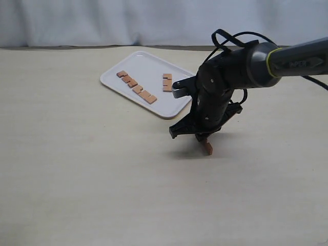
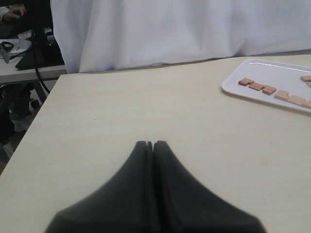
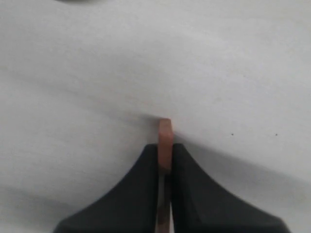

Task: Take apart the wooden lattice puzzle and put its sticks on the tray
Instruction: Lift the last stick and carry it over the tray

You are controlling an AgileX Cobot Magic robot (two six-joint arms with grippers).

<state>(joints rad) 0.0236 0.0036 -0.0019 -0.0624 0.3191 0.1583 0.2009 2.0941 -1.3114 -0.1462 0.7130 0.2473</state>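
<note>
The left gripper [image 2: 149, 144] idles over the table [image 2: 121, 111], jaws pressed together on nothing. The right gripper [image 3: 165, 150] pinches one reddish-brown stick [image 1: 207, 148] edgewise, close to the table and near the tray [image 1: 110, 82]. Judged step: transfer of this stick. The next move calls for a lift, travel to the tray, and release on a bare patch. Farther back, flat notched sticks [image 1: 136, 87] lie on the tray in two groups.

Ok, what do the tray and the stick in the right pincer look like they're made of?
The tray looks like smooth white plastic: even colour, slight sheen, moulded rounded rim. The stick clamped in the right pincer looks like matte reddish-brown wood, though its grain is too small to see.
</note>
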